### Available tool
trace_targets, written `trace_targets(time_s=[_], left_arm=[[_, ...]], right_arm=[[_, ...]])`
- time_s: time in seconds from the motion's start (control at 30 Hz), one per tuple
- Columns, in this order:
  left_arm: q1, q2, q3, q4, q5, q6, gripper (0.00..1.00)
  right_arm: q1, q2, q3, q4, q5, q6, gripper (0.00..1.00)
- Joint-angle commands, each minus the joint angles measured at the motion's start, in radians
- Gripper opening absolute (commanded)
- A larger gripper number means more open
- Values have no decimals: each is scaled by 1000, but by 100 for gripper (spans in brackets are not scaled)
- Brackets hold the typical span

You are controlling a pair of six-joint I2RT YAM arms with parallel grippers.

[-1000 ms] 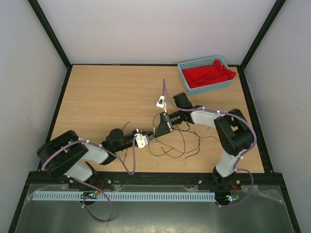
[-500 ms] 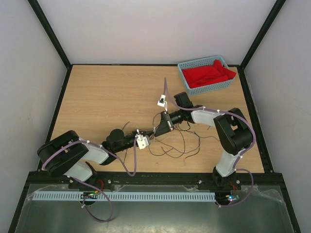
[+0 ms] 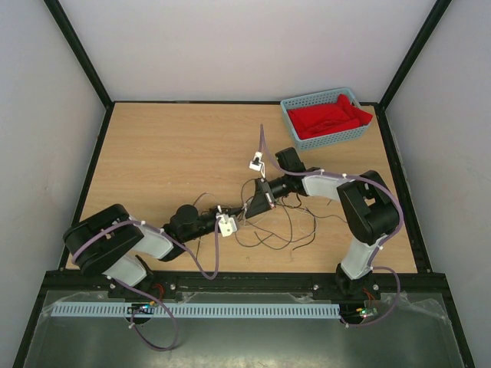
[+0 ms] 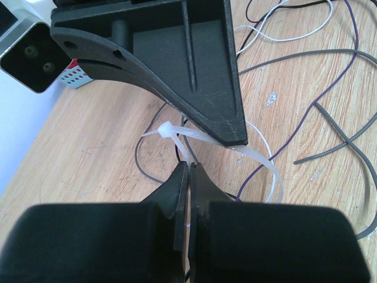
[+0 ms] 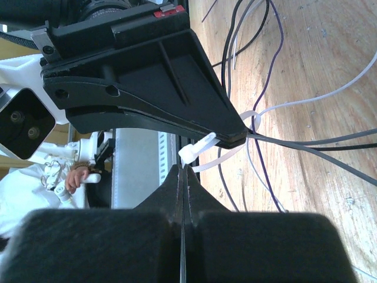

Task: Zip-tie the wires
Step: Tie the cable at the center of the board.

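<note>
Among wires [image 4: 316,105], left gripper [image 4: 189,169] pinching zip tie [image 4: 165,130]

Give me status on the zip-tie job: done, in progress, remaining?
Done: the zip tie is threaded through its own head into a loop. In hand: left gripper and right gripper both pinch it, jaws shut. Left: the loop is wide and most of the wires sprawl loose on the table, so gathering and cinching remain.
</note>
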Motion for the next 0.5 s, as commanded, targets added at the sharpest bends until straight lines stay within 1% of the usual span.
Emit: trace_targets(time_s=[0.0, 0.17, 0.47], left_arm=[[-9, 2, 22, 37, 4, 9, 0], [-9, -28, 11, 39, 11, 10, 0], [-16, -57, -8, 39, 26, 13, 0]], right_arm=[[-9, -25, -17, 5, -36, -25, 0], [-8, -23, -23, 5, -36, -31, 0], [-8, 2, 28, 6, -60, -23, 0]])
